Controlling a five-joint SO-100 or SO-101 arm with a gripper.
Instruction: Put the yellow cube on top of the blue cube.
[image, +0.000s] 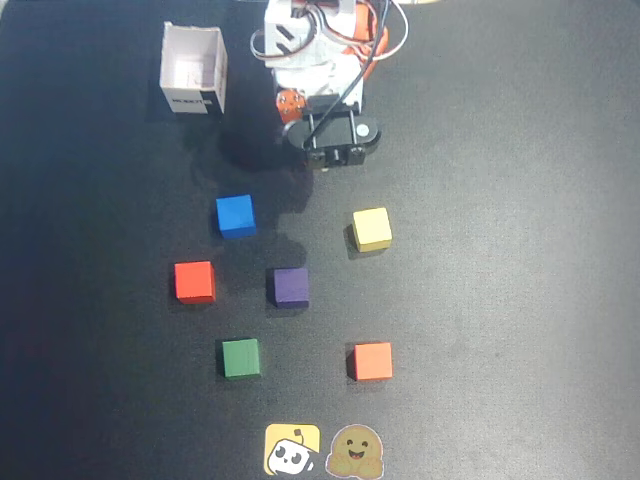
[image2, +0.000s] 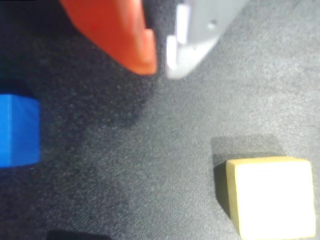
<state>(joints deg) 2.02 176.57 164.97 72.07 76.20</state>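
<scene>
The gripper entered the wrist view from the top edge, its orange finger and white finger drawn nearly together with only a narrow gap between the tips, holding nothing and hanging above the bare black bench. In that view the yellow cube sat on the bench at the lower right, apart from the fingertips, and the blue cube was cut off by the left edge, also apart from them. In the overhead view the arm reached down from the top centre, its white and orange body ending in a black wrist section above the bench. The yellow cube lay below and slightly right of the wrist, and the blue cube lay below and to its left, the two well apart and each resting flat on the bench. A purple cube sat between and below them, a red cube to its left, a green cube lower left and an orange cube lower right. An open white box stood at the upper left. Two cartoon stickers, one yellow and one brown, lay side by side at the bottom edge.
</scene>
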